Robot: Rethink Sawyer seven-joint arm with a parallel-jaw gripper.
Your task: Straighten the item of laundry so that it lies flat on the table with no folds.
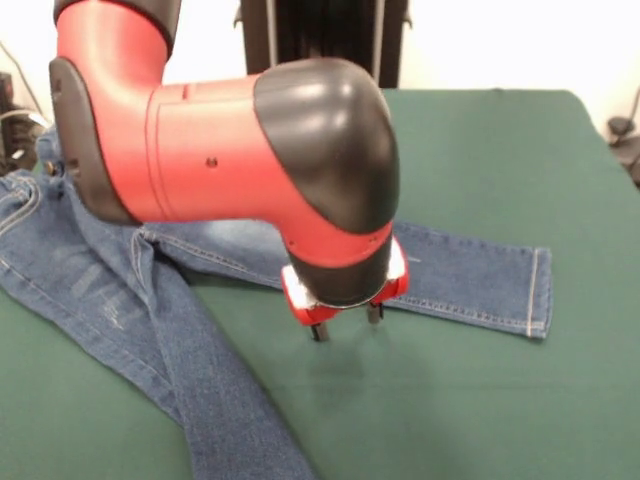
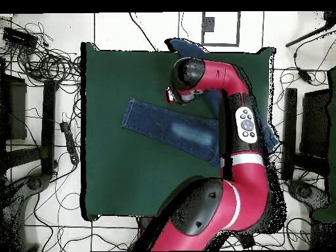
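The item of laundry, a small pair of blue jeans (image 1: 120,290), lies on the green table (image 1: 480,400) with its legs spread in a V. One leg runs right to a hemmed cuff (image 1: 535,290); the other runs toward the near edge (image 1: 235,420). The waist lies at the left and is creased around the crotch. My gripper (image 1: 346,325) hangs open just above bare cloth between the two legs, beside the right-hand leg, with nothing in it. In the overhead view one leg (image 2: 164,125) shows fully; the arm (image 2: 243,125) covers much of the jeans.
Bare green top (image 2: 125,177) spreads wide on the side of the table away from the jeans. Cables (image 2: 39,65) and dark stands (image 2: 295,131) crowd the floor around the table.
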